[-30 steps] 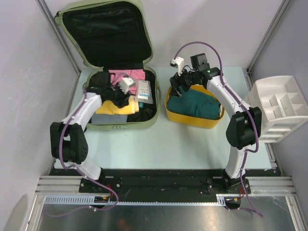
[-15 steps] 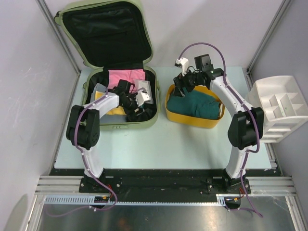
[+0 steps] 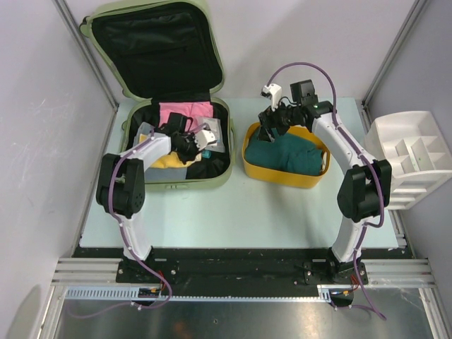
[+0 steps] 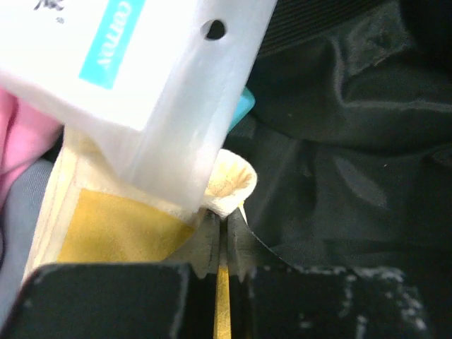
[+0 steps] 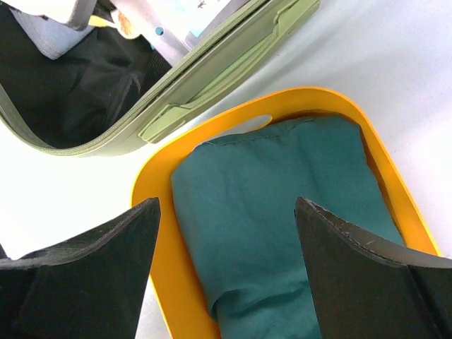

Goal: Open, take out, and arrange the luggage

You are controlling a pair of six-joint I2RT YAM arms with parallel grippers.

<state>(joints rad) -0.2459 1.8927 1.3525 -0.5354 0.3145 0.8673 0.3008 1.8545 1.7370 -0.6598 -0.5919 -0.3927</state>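
The pale green luggage (image 3: 180, 182) lies open at the back left, its lid (image 3: 152, 46) propped upright. Inside are a pink cloth (image 3: 180, 113), a yellow cloth (image 3: 168, 161) and a white packet (image 3: 213, 134). My left gripper (image 3: 192, 147) reaches into the case. In the left wrist view the left gripper (image 4: 224, 219) is shut on the cream-edged yellow cloth (image 4: 113, 233), under the white packet (image 4: 141, 78). My right gripper (image 3: 268, 123) hangs open over the yellow tub (image 3: 282, 176). The right wrist view has that gripper (image 5: 226, 205) empty above the teal cloth (image 5: 282, 162).
A white divided organizer tray (image 3: 409, 155) stands at the right table edge. The yellow tub (image 5: 233, 106) sits just right of the luggage wall (image 5: 212, 78). Black lining (image 4: 339, 162) fills the right of the case. Grey walls close in on both sides.
My left gripper moved down into the case, then closed on the yellow cloth's edge. The right arm shifted only slightly and stayed open.
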